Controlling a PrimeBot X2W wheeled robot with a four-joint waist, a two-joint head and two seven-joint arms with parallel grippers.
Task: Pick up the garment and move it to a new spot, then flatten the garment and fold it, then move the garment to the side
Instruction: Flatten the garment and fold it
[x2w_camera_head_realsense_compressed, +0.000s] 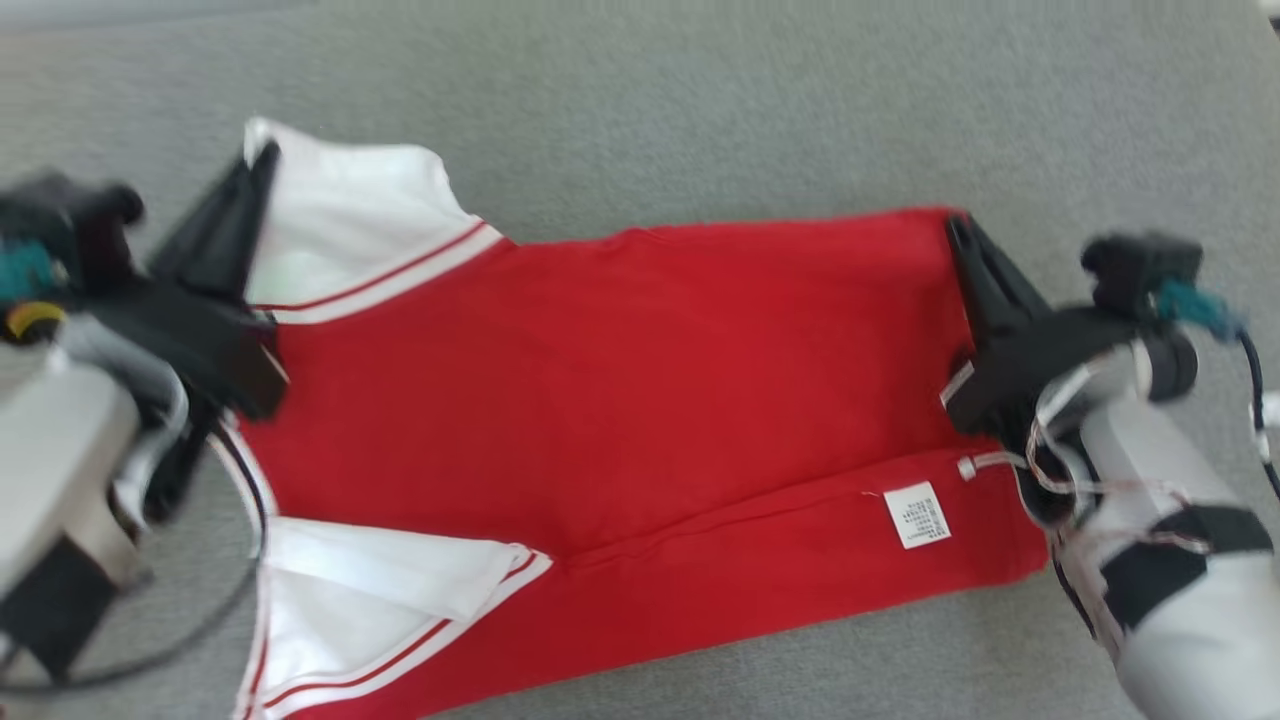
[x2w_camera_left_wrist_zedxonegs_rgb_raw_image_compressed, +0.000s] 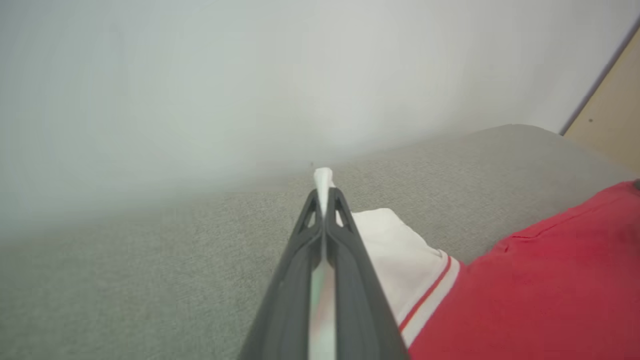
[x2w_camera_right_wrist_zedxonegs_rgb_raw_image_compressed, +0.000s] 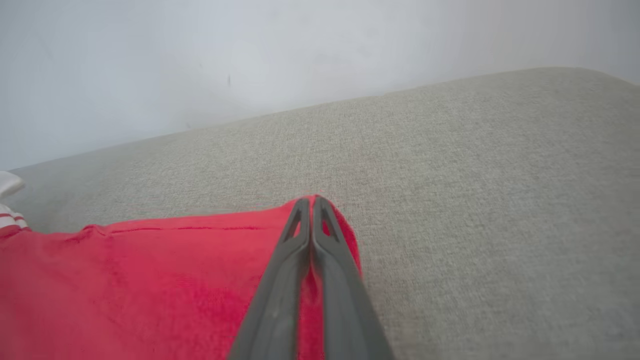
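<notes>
Seen from the robot's head, nearest the camera, two pale forearms come in from the bottom corners, the left forearm (x2w_camera_head_realsense_compressed: 50, 470) at the left edge and the right forearm (x2w_camera_head_realsense_compressed: 1190, 600) at the right. Between them a red garment (x2w_camera_head_realsense_compressed: 620, 380) lies spread sideways on a grey fabric surface (x2w_camera_head_realsense_compressed: 700, 100). Along its near edge sits a white sleeve (x2w_camera_head_realsense_compressed: 380, 590) trimmed with thin red stripes, at the lower left. A small white label (x2w_camera_head_realsense_compressed: 916, 515) with print too small to read lies on the red cloth at the lower right. A long crease runs across the red cloth just above the label.

Farther back, the left gripper (x2w_camera_head_realsense_compressed: 262, 160) is clenched on the far corner of a second white sleeve (x2w_camera_head_realsense_compressed: 350, 220). In the left wrist view its two dark fingers are pressed together, with a tip of white cloth poking out past the left gripper's (x2w_camera_left_wrist_zedxonegs_rgb_raw_image_compressed: 325, 192) ends. The right gripper (x2w_camera_head_realsense_compressed: 958, 228) is clenched on the garment's far right corner. In the right wrist view the right gripper's (x2w_camera_right_wrist_zedxonegs_rgb_raw_image_compressed: 311, 202) fingers meet with red cloth pinched between them.

Beyond the garment the grey surface runs on to a plain pale wall (x2w_camera_left_wrist_zedxonegs_rgb_raw_image_compressed: 200, 75), with a tan panel (x2w_camera_left_wrist_zedxonegs_rgb_raw_image_compressed: 610, 115) beside it at the right of the left wrist view
</notes>
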